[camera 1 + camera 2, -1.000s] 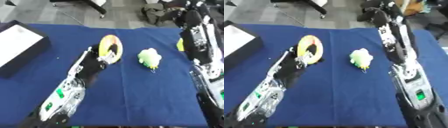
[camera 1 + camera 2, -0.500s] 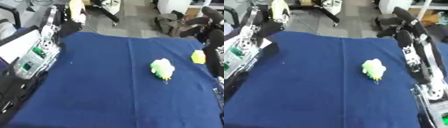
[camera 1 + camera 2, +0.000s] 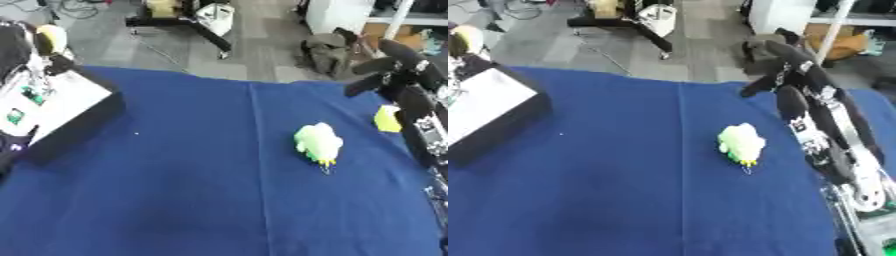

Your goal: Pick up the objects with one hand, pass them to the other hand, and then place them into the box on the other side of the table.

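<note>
A table covered in a dark blue cloth (image 3: 201,190) carries a black-walled box with a white inside (image 3: 61,112) at its left edge, a pale green soft toy (image 3: 318,141) right of centre, and a small yellow block (image 3: 387,119) near the right edge.

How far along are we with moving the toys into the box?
Nothing shows as finished: the box's white inside shows no toy yet. In hand: the left hand holds a round yellow-and-white toy above the box, not yet released. Left: the green-and-yellow soft toy mid-cloth and a small yellow block at the right edge. The right hand hangs open, empty.
</note>
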`<state>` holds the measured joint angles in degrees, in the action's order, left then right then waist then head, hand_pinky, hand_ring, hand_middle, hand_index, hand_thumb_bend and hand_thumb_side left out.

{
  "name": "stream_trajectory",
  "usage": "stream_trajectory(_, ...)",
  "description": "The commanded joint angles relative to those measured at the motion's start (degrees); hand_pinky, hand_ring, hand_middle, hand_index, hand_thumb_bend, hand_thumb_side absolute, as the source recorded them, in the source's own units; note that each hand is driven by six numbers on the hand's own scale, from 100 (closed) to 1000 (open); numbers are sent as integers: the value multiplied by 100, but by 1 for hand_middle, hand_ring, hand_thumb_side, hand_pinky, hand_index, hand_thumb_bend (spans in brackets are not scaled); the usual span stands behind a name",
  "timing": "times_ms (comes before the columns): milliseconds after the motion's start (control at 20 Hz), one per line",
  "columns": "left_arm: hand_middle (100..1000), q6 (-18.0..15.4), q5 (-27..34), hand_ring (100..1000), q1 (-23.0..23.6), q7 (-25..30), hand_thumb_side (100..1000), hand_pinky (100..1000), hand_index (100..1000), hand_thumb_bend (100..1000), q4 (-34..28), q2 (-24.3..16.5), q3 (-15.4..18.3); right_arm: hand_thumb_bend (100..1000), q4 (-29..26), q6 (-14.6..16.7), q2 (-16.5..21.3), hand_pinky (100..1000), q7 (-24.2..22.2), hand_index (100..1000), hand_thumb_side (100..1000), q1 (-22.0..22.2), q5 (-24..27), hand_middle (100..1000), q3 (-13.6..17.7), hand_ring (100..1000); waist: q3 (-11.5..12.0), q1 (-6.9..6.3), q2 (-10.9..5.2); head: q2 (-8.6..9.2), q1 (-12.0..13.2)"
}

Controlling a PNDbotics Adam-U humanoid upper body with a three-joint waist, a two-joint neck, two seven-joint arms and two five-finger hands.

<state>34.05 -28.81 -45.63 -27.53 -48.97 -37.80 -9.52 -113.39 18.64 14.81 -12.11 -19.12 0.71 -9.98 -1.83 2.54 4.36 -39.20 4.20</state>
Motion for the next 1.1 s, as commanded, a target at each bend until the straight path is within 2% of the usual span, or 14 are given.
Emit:
stream_trajectory(50, 372, 74, -408, 485, -20, 223, 100, 649, 223, 291, 398, -103, 105, 100, -120, 19, 65, 710, -84, 924, 805, -41, -42, 715, 7, 623, -12, -37, -75, 83, -59)
stream_trajectory(100, 481, 87, -530, 534, 14, 343, 100, 668, 260, 359, 499, -75, 108, 100, -120, 25, 70, 710, -104, 924, 805, -29, -47, 715, 0, 623, -18, -36, -87, 79, -73)
stream_trajectory(150, 535, 100, -638, 569, 36, 454, 100, 681, 290, 455, 572, -50, 124, 100, -120, 34, 74, 711, -119, 924, 807, -16, -51, 715, -5, 623, -24, -35, -98, 74, -88)
stream_trajectory(200, 588, 103, -722, 606, 49, 536, 100, 702, 384, 547, 609, -28, 150, 100, -120, 40, 76, 711, -131, 924, 807, -4, -54, 715, -7, 623, -26, -34, -107, 68, -102)
stream_trajectory(250, 690, 29, -777, 685, 64, 657, 352, 750, 710, 854, 601, -1, 140, 100, -120, 42, 77, 710, -139, 924, 808, 6, -56, 714, -8, 623, -29, -33, -114, 64, -118)
stream_trajectory(300, 730, -98, -793, 715, 75, 860, 419, 768, 810, 970, 574, 12, 118, 100, -120, 42, 75, 710, -143, 924, 808, 11, -56, 714, -7, 623, -26, -32, -117, 59, -131)
stream_trajectory(350, 746, -209, -821, 732, 71, 1018, 474, 777, 846, 1000, 524, 2, 109, 100, -120, 41, 73, 710, -143, 924, 808, 13, -56, 714, -6, 623, -20, -33, -118, 55, -141)
stream_trajectory(600, 761, -384, -957, 746, 55, 1189, 504, 797, 882, 1000, 181, -45, 160, 100, -120, 30, 70, 710, -147, 924, 814, 17, -68, 714, -11, 623, 3, -34, -120, 59, -180)
stream_trajectory(750, 753, -457, -662, 744, 105, 1110, 526, 803, 869, 1000, -244, -58, 186, 100, -120, 28, 70, 711, -139, 919, 810, 29, -89, 713, -1, 625, 16, -35, -122, 62, -214)
stream_trajectory(900, 733, -619, 156, 739, 214, 950, 523, 811, 859, 1000, -1021, -71, 190, 100, -120, 44, 67, 713, -107, 900, 782, 59, -154, 716, 45, 627, 34, -35, -134, 27, -305)
stream_trajectory(950, 730, -740, 583, 738, 273, 883, 519, 812, 858, 1000, -1395, -78, 179, 100, -120, 60, 69, 714, -89, 898, 775, 74, -201, 717, 77, 628, 42, -35, -140, 9, -358)
stream_trajectory(1000, 712, -875, 1027, 725, 330, 812, 518, 806, 841, 1000, -1775, -83, 156, 100, -120, 83, 76, 721, -73, 897, 731, 87, -261, 727, 115, 640, 51, -36, -147, -20, -435)
stream_trajectory(1100, 699, -1246, 2051, 715, 457, 704, 508, 801, 831, 1000, -2690, -46, 70, 100, -120, 117, 154, 727, -5, 900, 687, 142, -446, 735, 264, 658, 84, -42, -166, -122, -696)
